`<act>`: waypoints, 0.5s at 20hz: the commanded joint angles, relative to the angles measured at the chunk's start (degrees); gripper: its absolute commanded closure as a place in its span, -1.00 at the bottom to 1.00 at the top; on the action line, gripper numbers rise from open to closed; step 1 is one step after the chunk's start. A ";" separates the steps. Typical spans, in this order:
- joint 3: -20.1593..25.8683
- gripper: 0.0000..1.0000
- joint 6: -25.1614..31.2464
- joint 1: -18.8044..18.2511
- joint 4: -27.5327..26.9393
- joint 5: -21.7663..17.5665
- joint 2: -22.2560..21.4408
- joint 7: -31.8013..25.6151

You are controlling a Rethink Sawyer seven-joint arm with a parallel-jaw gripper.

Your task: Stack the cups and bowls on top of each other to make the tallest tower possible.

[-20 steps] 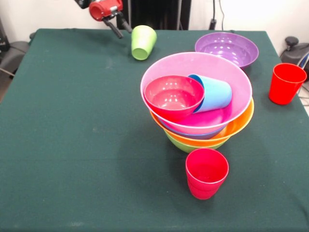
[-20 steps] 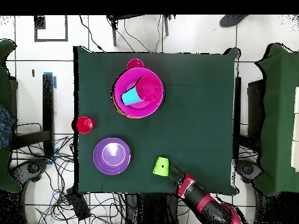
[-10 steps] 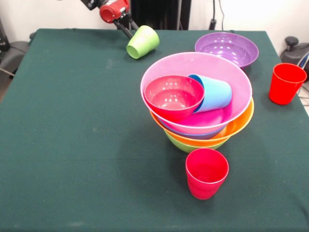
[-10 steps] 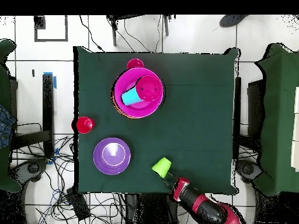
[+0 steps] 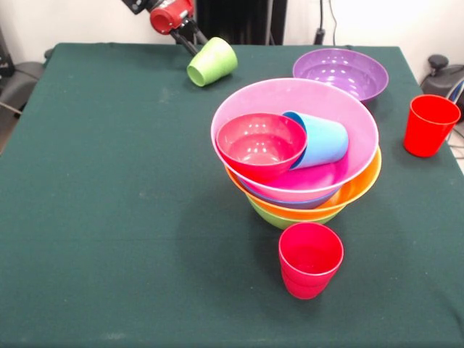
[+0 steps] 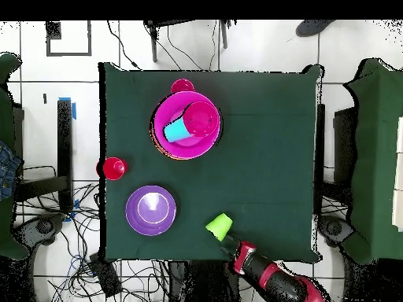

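No lettering, label, brand mark, number or sign can be read anywhere in either view; the glossy plastic bowls and the smooth plastic cups are plain, and the dark green tablecloth carries no print.
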 commanded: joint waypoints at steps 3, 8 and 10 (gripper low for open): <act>-1.02 -1.00 -3.29 3.51 -8.39 1.89 1.31 6.89; 2.10 -1.00 -4.87 -1.49 -7.34 1.43 7.29 -0.66; 1.93 -1.00 -7.62 -1.34 -7.89 2.06 8.77 3.81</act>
